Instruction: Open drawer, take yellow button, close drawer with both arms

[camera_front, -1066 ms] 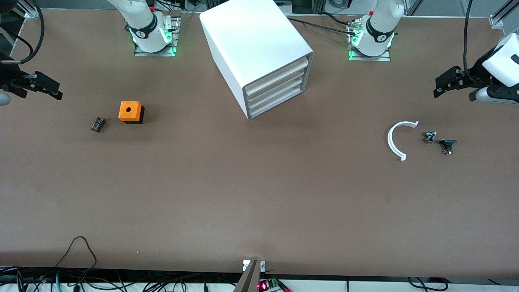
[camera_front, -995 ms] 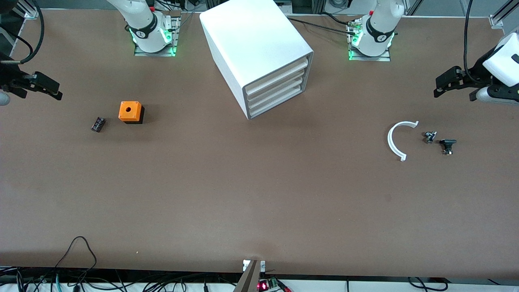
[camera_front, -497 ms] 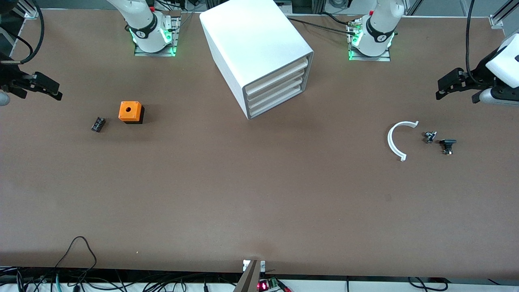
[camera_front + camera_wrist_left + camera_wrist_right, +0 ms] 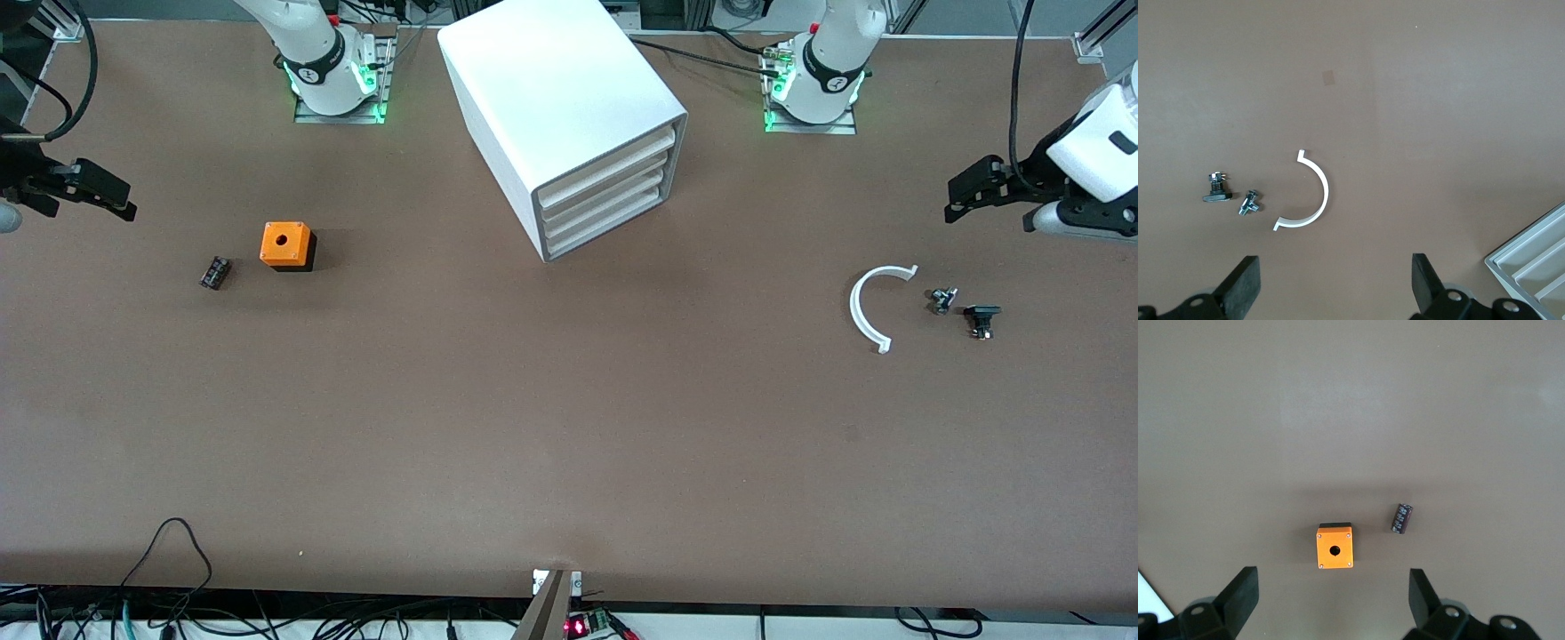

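The white box cabinet (image 4: 569, 107) stands between the two arm bases, and its front faces the left arm's end of the table. Its uppermost drawer (image 4: 613, 156) is pushed in flush with the three below it. The button is hidden. My left gripper (image 4: 960, 194) hangs open and empty over the table at the left arm's end; in the left wrist view this gripper (image 4: 1336, 277) has wide-apart fingers (image 4: 1243, 283) and a corner of the cabinet (image 4: 1531, 263) shows. My right gripper (image 4: 120, 200) hangs open and empty over the right arm's end, wide apart in its own view (image 4: 1331, 593).
An orange cube with a hole (image 4: 286, 244) and a small black part (image 4: 215, 272) lie toward the right arm's end. A white curved piece (image 4: 867, 307), a small metal bolt (image 4: 942, 300) and a black part (image 4: 981, 318) lie toward the left arm's end.
The left arm's hand has shifted a little toward the cabinet, its gripper still open. The right arm has not moved.
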Motion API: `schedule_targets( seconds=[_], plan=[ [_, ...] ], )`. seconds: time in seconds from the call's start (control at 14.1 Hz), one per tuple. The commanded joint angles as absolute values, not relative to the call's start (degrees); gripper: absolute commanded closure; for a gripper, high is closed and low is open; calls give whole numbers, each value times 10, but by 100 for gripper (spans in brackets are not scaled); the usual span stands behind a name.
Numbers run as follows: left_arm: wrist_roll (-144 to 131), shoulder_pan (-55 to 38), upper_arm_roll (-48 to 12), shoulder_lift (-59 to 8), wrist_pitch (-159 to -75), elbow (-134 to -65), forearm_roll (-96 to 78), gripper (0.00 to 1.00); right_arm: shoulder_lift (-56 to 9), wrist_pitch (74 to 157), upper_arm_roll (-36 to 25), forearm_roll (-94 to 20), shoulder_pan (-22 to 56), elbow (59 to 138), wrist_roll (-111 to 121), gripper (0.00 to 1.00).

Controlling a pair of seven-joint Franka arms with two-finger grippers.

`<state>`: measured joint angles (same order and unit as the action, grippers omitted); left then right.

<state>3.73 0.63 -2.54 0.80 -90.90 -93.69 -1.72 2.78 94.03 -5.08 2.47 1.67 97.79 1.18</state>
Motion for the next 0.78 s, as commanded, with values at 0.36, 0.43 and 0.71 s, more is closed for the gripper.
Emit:
schedule_targets(
  seconds=[0.36,0.43,0.71],
  plan=[
    [38,1,-39,-40,-888,-912,1,0,19,957,-51,23,13,972,14,0],
    [40,2,-40,-62,-895,-922,-1,0,18,967,-51,24,13,972,14,0],
    [92,4,-41,-114,-901,-946,-18,0,18,984,-52,24,11,972,14,0]
  ],
)
